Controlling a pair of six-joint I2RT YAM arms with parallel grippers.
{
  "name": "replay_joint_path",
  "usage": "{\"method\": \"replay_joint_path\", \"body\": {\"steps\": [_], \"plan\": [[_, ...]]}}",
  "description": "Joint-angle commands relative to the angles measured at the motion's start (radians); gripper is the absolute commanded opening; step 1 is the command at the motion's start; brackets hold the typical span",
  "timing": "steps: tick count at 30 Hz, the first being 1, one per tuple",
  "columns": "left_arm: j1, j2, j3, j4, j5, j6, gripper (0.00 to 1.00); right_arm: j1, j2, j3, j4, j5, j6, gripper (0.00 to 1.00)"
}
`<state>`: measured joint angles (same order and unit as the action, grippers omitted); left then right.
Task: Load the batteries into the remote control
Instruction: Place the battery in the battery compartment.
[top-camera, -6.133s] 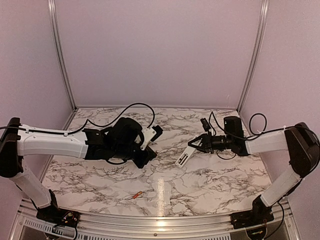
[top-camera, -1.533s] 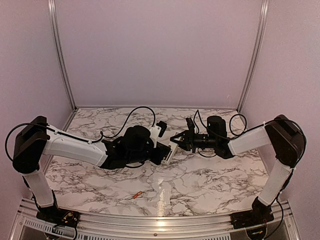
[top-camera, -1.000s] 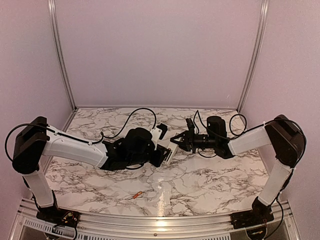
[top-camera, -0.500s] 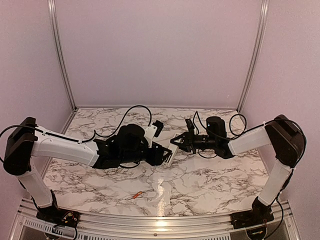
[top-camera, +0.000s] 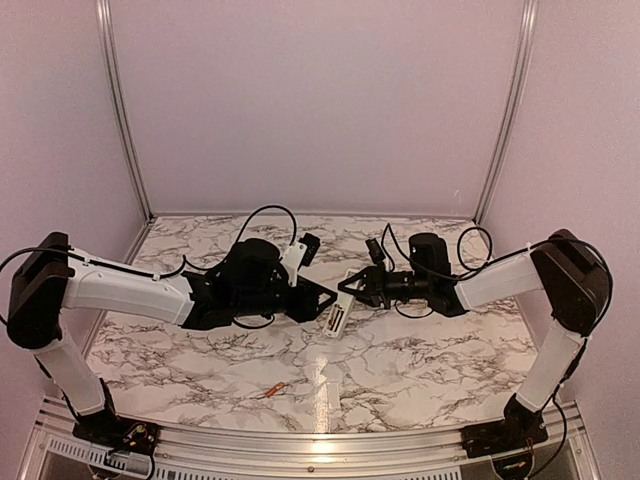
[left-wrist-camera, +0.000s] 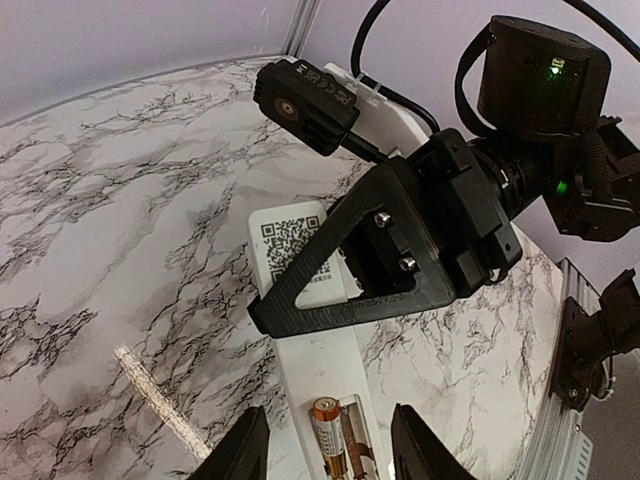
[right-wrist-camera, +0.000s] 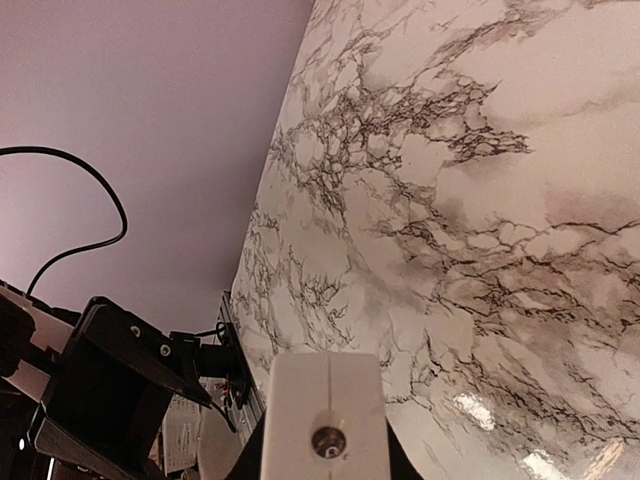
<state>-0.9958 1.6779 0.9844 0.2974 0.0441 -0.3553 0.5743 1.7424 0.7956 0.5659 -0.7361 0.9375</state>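
Observation:
My right gripper (top-camera: 352, 286) is shut on the white remote control (top-camera: 334, 317) and holds it above the marble table, back side up. In the left wrist view the remote control (left-wrist-camera: 322, 372) shows a QR label and an open compartment. One orange-copper battery (left-wrist-camera: 334, 440) lies in that compartment beside an empty slot. My left gripper (left-wrist-camera: 330, 455) is open; its fingers (left-wrist-camera: 243, 452) straddle the remote's lower end with small gaps. The right wrist view shows the remote's end face (right-wrist-camera: 322, 400). A second battery (top-camera: 272, 391) lies loose on the table near the front.
A pale strip (top-camera: 322, 384) lies on the marble table (top-camera: 450, 350) near the loose battery. An aluminium rail (top-camera: 300, 447) runs along the front edge. Purple walls and metal posts (top-camera: 122, 110) close the back and sides. Cables loop over both wrists.
My left gripper has opened and drawn back left from the remote, leaving a battery in the compartment. The right gripper keeps its hold; the remote's free end hangs lower.

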Motion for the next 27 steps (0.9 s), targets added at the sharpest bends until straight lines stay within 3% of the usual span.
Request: {"method": "replay_joint_path", "body": {"steps": [1,19,24,27], "plan": [[-0.001,0.056,0.053,-0.029,0.021,0.008,0.43,0.015,-0.021,0.044,-0.004,-0.016,-0.018,0.00],[-0.001,0.151,0.141,-0.143,-0.028,0.017,0.26,0.016,-0.021,0.053,0.009,-0.037,-0.014,0.00],[-0.001,0.145,0.136,-0.144,-0.015,0.021,0.26,0.016,-0.016,0.055,0.010,-0.037,-0.015,0.00],[0.000,0.123,0.122,-0.136,-0.021,0.014,0.34,0.016,-0.014,0.054,0.011,-0.034,-0.021,0.00]]}}
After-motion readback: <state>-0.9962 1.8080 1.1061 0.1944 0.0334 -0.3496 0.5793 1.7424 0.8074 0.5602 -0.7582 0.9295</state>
